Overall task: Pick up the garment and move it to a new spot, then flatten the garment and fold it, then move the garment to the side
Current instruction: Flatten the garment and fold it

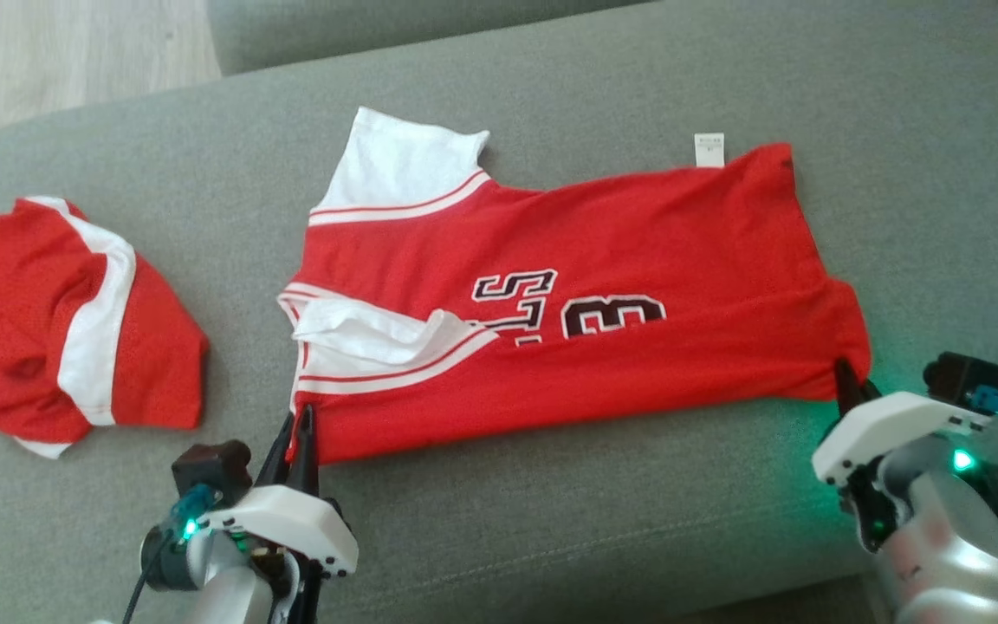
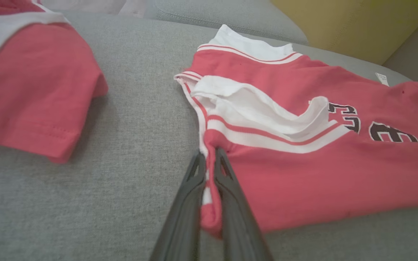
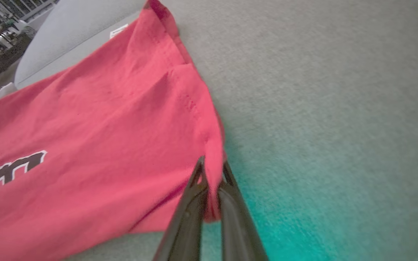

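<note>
A red jersey garment with white sleeves and dark lettering lies spread sideways on the grey sofa seat. At its near left corner my left gripper is shut on the red fabric beside the white-striped sleeve. The left wrist view shows the hem of the garment pinched between my left gripper's two dark fingers. My right gripper is shut on the garment's near right corner. In the right wrist view the corner of the garment is clamped in my right gripper.
A second red and white garment lies bunched at the left of the seat, also in the left wrist view as red cloth. The sofa backrest runs along the far side. Pale wooden floor shows at the upper left.
</note>
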### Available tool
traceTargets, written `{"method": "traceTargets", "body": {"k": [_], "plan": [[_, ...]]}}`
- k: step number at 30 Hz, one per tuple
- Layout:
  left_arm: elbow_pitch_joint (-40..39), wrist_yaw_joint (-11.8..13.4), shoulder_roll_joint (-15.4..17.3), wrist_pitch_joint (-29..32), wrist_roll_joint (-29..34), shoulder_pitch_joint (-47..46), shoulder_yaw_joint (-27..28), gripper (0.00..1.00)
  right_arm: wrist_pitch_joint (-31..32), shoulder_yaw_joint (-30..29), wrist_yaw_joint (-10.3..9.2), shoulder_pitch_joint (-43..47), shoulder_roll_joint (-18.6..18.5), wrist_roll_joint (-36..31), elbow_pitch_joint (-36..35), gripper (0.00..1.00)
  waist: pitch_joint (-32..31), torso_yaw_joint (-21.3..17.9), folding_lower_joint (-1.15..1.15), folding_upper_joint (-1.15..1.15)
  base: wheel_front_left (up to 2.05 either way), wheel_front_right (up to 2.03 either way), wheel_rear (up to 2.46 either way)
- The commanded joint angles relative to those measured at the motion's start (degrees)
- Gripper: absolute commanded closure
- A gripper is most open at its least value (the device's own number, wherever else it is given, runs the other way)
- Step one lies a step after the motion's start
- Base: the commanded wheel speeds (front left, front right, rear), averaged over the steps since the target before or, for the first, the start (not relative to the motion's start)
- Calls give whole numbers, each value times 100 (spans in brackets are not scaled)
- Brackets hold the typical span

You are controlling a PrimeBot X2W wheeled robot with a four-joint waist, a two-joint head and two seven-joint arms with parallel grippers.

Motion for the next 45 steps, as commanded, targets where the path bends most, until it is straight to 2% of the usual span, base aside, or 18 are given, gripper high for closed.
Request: {"method": "traceTargets", "body": {"k": [1, 7, 13, 22, 23, 24, 25, 26, 30, 34, 37, 38, 41, 45], "plan": [[-148, 73, 66, -35, -37, -95, 185, 100, 10, 77, -3, 13, -114, -35, -129, 100, -44, -3, 0, 0, 0, 0, 0], [-90, 113, 66, -35, -129, 110, 41, 100, 524, 47, -3, 218, -287, -170, -316, 100, -178, -21, 0, 0, 0, 0, 0], [82, 77, 66, -35, -281, 392, -438, 100, 1084, 63, -3, 503, -370, -330, -687, 100, -306, -29, 0, 0, 0, 0, 0], [98, 176, 66, -35, -394, 640, -812, 100, 1815, -143, -3, 1092, -290, -433, -1707, 100, -442, 9, 0, 0, 0, 0, 0], [84, 186, 66, -35, -415, 649, -824, 100, 1876, -178, -3, 1157, -260, -445, -1858, 91, -452, 9, 0, 0, 0, 0, 0], [72, 197, 66, -35, -427, 657, -837, 86, 1919, -202, -3, 1226, -231, -480, -2020, 0, -463, 9, 0, 0, 0, 0, 0], [38, 217, 66, -35, -444, 657, -831, 41, 1985, -233, -3, 1291, -193, -502, -2176, 0, -473, 10, 0, 0, 0, 0, 0], [-8, 247, 66, -35, -456, 656, -811, 0, 2048, -248, -3, 1350, -152, -515, -2340, 0, -482, 11, 0, 0, 0, 0, 0], [-291, 354, 66, -35, -451, 667, -638, 0, 2164, -253, -3, 1521, -19, -521, -3106, 0, -510, 2, 0, 0, 0, 0, 0], [-1017, 407, 66, -35, -309, 619, -201, 0, 2049, -43, -3, 1632, 63, -465, -3963, 0, -513, 9, 0, 0, 0, 0, 0], [-1727, 385, 66, -35, -187, 585, 165, 0, 1686, 309, -3, 1682, 100, -289, -4606, 0, -500, 12, 0, 0, 0, 0, 0], [-1727, 385, 66, -35, -187, 585, 165, 0, 1686, 309, -3, 1682, 100, -289, -4606, 0, -500, 12, 0, 0, 0, 0, 0], [-2327, 324, 66, -35, -60, 557, 422, 0, 1082, 723, -3, 1744, 66, -204, -5115, 0, -475, 2, 0, 0, 0, 0, 0], [-2754, 312, 66, -35, -29, 551, 648, 0, 397, 1013, -3, 1900, 90, 13, -5318, 0, -420, -13, 0, 0, 0, 0, 0]]}}
